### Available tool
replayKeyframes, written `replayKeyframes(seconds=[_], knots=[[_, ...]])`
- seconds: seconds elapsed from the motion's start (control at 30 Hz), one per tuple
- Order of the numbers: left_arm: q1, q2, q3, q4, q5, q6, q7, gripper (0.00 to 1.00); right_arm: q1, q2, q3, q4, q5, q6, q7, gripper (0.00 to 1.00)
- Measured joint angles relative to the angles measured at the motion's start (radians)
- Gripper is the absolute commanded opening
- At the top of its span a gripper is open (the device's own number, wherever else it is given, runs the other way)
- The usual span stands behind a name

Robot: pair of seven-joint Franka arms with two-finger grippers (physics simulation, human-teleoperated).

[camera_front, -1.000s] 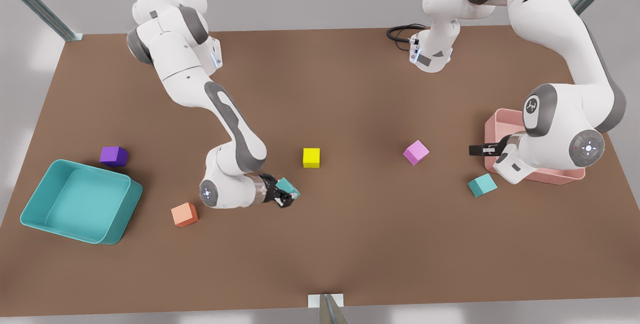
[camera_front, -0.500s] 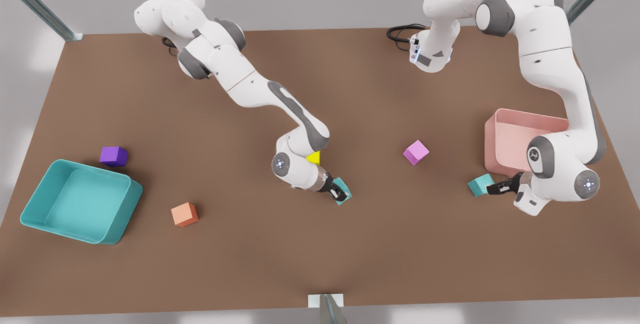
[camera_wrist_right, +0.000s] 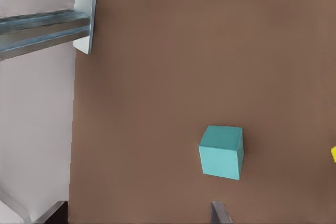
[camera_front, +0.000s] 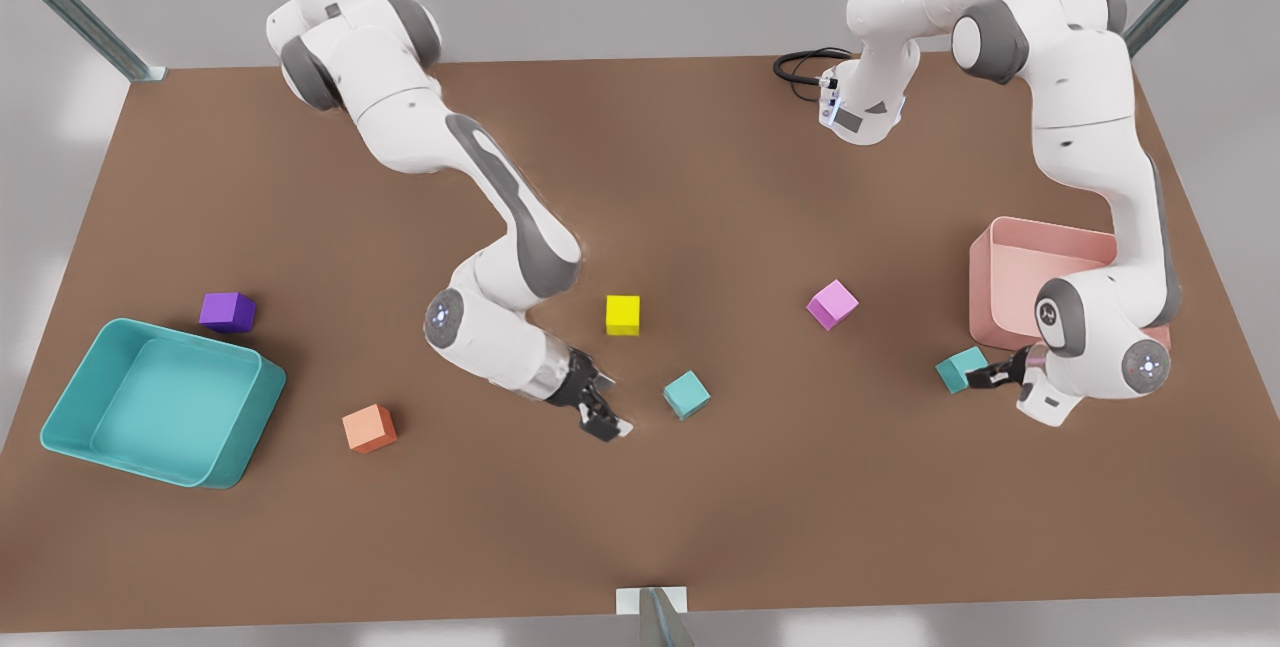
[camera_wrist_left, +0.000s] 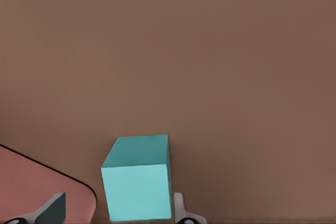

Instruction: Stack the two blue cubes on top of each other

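Left end effector point(camera_front: 985, 376) spread around teal cube point(camera_front: 962, 369) beside pink tray point(camera_front: 1010, 277), not clamped. Right end effector point(camera_front: 603, 414) open, empty, near centre cube point(camera_front: 686, 394). Risk: off-centre closure skews the cube against the tray.

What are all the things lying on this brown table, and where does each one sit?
blue cubes: two, teal; one near the table's middle, one by the pink tray.
yellow cube: one, yellow, mid-table.
pink cube: one, pink, toward the front view's right of the yellow cube.
orange cube: one, orange, beside the teal tray.
purple cube: one, purple, behind the teal tray.
teal tray: one, teal, front view's left.
pink tray: one, pink, front view's right.
right gripper: open, empty, beside the middle blue cube.
left gripper: open, at the blue cube by the pink tray.
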Motion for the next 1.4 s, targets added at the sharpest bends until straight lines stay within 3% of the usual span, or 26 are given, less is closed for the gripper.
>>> replayKeyframes(seconds=[0.13, 0.23, 0.33, 0.5, 0.73, 0.77, 0.8, 0.9, 1.03, 1.1, 1.2, 1.4], knots=[[-0.006, -0.002, -0.001, -0.027, -0.003, 0.018, 0.0, 1.0, -0.249, -0.061, -0.046, 0.011, -0.285, -0.353, -0.036, 1.0], [-0.026, -0.001, -0.002, -0.029, -0.005, 0.029, -0.001, 1.0, -0.315, -0.315, -0.036, 0.007, -0.486, -0.571, -0.142, 1.0], [-0.03, 0.002, -0.002, -0.035, -0.005, 0.037, -0.001, 1.0, -0.422, -0.575, 0.047, -0.15, -0.609, -0.705, -0.286, 1.0], [-0.024, 0.018, -0.001, -0.039, -0.005, 0.046, -0.001, 1.0, -0.423, -0.596, 0.066, -0.186, -0.685, -0.816, -0.482, 1.0], [-0.025, 0.051, 0.0, -0.061, -0.004, 0.075, -0.002, 1.0, -0.376, -0.592, 0.067, -0.107, -0.71, -0.957, -0.68, 1.0], [-0.027, 0.055, 0.0, -0.062, -0.004, 0.08, -0.003, 0.83, -0.373, -0.593, 0.067, -0.105, -0.708, -0.969, -0.702, 1.0], [-0.028, 0.057, 0.0, -0.063, -0.003, 0.085, -0.003, 0.74, -0.373, -0.594, 0.067, -0.104, -0.704, -0.978, -0.724, 1.0], [-0.03, 0.063, 0.0, -0.063, 0.0, 0.095, -0.005, 0.65, -0.379, -0.598, 0.065, -0.103, -0.697, -1.0, -0.781, 1.0], [-0.092, 0.016, -0.014, -0.018, 0.003, 0.074, -0.011, 0.65, -0.381, -0.598, 0.064, -0.094, -0.693, -1.017, -0.844, 1.0], [-0.121, -0.04, -0.093, 0.065, 0.007, 0.005, -0.022, 0.65, -0.381, -0.598, 0.063, -0.092, -0.692, -1.023, -0.871, 1.0], [-0.243, -0.075, -0.338, 0.12, 0.049, -0.078, -0.098, 0.65, -0.382, -0.597, 0.062, -0.09, -0.691, -1.029, -0.906, 1.0], [-0.476, 0.077, -0.403, 0.306, 0.075, -0.155, -0.297, 0.65, -0.383, -0.595, 0.061, -0.084, -0.686, -1.034, -0.961, 1.0]])
